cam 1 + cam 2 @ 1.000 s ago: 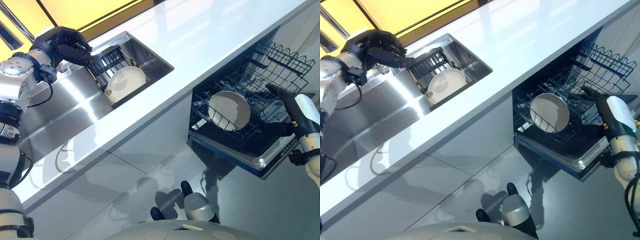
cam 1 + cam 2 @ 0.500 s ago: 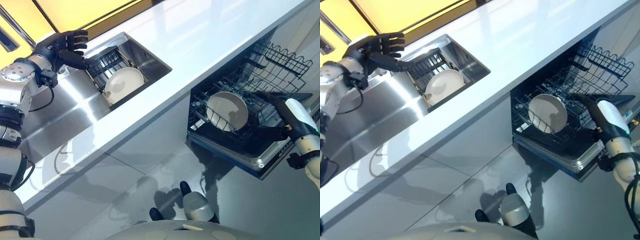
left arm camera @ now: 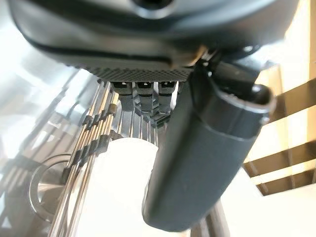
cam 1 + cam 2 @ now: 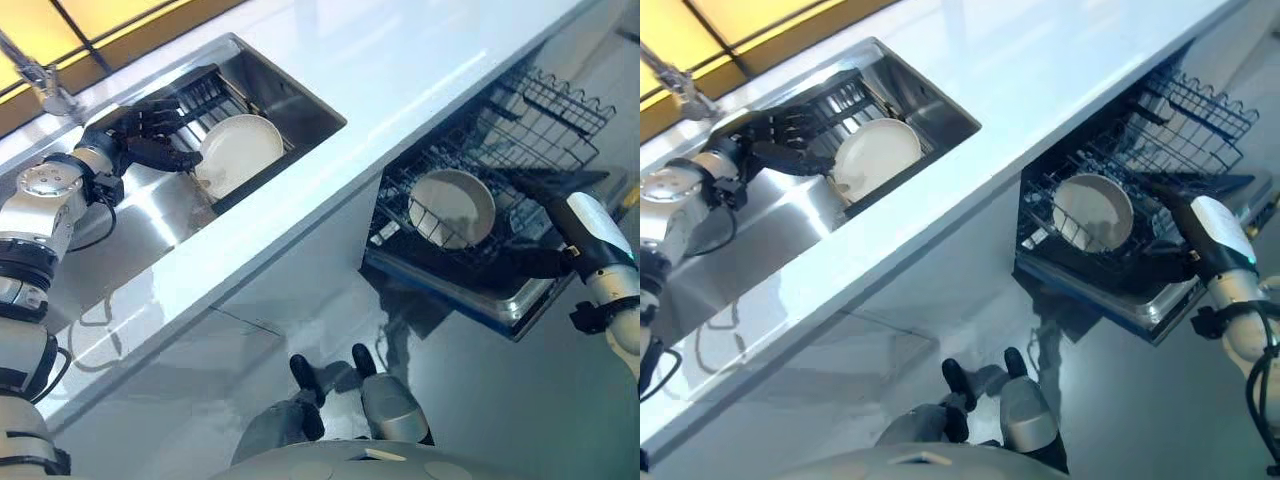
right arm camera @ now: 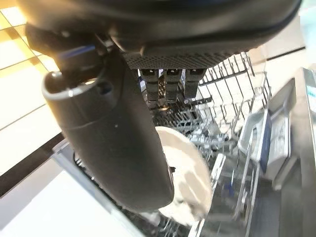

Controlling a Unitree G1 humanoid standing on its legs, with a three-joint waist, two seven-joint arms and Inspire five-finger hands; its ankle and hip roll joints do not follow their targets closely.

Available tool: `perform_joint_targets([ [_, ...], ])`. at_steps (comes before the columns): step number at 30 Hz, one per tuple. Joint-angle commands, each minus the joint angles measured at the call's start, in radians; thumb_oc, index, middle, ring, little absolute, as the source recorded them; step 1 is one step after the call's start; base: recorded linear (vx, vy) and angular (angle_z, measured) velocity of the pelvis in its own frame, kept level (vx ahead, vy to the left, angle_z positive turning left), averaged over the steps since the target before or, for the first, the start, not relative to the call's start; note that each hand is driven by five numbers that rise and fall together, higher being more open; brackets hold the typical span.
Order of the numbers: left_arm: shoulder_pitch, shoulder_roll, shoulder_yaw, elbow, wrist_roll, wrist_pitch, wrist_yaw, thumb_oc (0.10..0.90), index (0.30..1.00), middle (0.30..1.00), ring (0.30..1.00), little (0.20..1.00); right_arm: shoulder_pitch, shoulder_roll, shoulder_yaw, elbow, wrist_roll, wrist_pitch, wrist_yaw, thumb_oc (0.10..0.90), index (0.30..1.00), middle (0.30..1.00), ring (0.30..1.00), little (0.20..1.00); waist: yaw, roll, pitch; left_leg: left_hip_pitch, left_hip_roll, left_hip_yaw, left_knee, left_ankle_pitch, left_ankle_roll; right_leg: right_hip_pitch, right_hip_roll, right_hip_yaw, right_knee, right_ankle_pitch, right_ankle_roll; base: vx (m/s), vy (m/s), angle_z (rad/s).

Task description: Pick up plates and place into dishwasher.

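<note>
A white plate (image 4: pixel 238 155) leans upright in the dark rack (image 4: pixel 205 92) inside the steel sink (image 4: pixel 310 100). My left hand (image 4: pixel 140 138) reaches down into the sink, open, its straight fingers just short of the plate's (image 3: pixel 118 187) left edge. A second white plate (image 4: pixel 452 207) stands in the dishwasher's pulled-out lower rack (image 4: pixel 400 190). My right hand (image 4: pixel 560 205) hovers open beside that plate (image 5: pixel 190 173), on its right, with fingers over the rack wires and nothing held.
A white countertop (image 4: pixel 400 50) runs between the sink and the dishwasher. A faucet (image 4: pixel 45 85) stands behind the sink. The dishwasher's upper wire basket (image 4: pixel 560 100) juts out above the lower rack, and the open door (image 4: pixel 510 305) lies below it.
My left hand has dropped from above the sink's edge into the sink, next to the plate. The camera has shifted. My right hand stays by the dishwasher plate.
</note>
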Motion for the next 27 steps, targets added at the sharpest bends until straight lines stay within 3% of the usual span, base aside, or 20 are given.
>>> perform_joint_targets([
  [1,-0.046,0.062,0.150,0.004,0.023,-0.090,0.061,0.800,0.900,0.900,0.900,0.900,-0.152,-0.058,0.009,-0.057,-0.008,-0.037,-0.045,0.800,0.900,0.900,0.900,0.900,0.004,-0.002,-0.052,0.014,-0.003,-0.056,0.020,-0.021,0.018,0.030,0.052,-0.051,-0.009,0.004,0.082,-0.04,0.048,-0.88],
  [9,-0.106,0.058,0.116,0.006,0.014,-0.144,0.136,0.800,0.900,0.900,0.900,0.900,-0.262,-0.080,0.074,-0.031,-0.019,0.025,-0.054,0.800,0.900,0.900,0.900,0.900,-0.006,0.002,0.016,-0.011,-0.001,-0.055,0.008,-0.027,0.029,-0.041,0.046,-0.033,0.015,0.006,0.085,-0.03,0.032,-0.15],
  [27,-0.186,0.069,0.036,0.026,0.001,-0.122,0.115,0.800,0.900,0.900,0.900,0.900,-0.318,-0.110,0.106,-0.022,-0.030,0.058,-0.075,0.800,0.900,0.900,0.900,0.900,-0.014,-0.007,0.072,-0.019,0.005,-0.049,0.006,-0.043,0.042,-0.083,0.047,-0.030,0.035,0.004,0.089,0.00,-0.001,0.03],
])
